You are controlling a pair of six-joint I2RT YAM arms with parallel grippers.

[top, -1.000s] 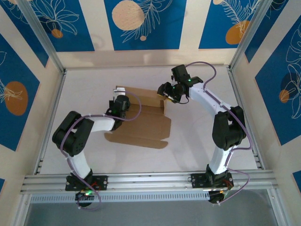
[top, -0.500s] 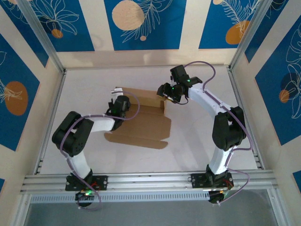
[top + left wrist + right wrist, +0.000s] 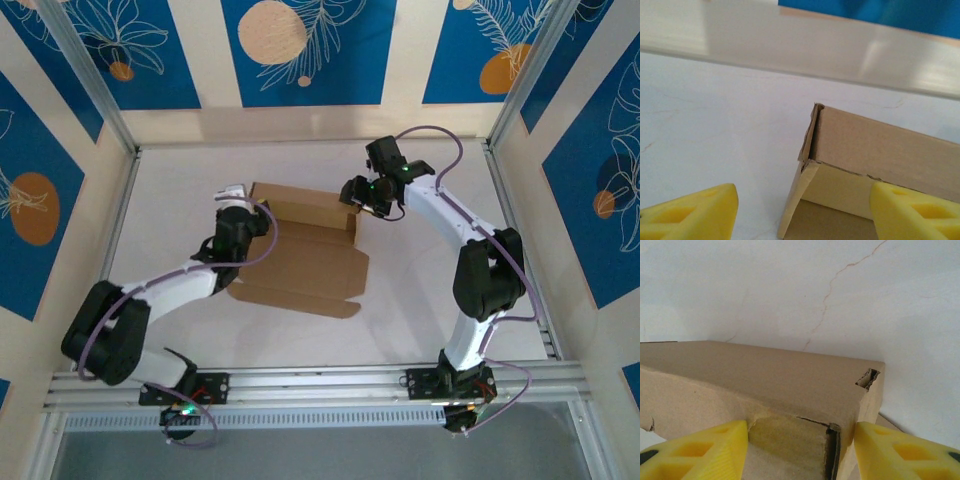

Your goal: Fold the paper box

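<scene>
Top external view: the paper box (image 3: 300,255) sits mid table (image 3: 420,290), with its back wall folded up toward the far edge. Left gripper (image 3: 233,198) hangs at its far-left corner, right gripper (image 3: 352,192) at the far-right one. Both sets of jaws are spread wide around those corners, not pinching.

One paper box (image 3: 300,268), two grippers (image 3: 233,203) (image 3: 353,193)

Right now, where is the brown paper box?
In the top view, the paper box lies mid-table, between the left gripper at its far-left corner and the right gripper at its far-right corner.
</scene>
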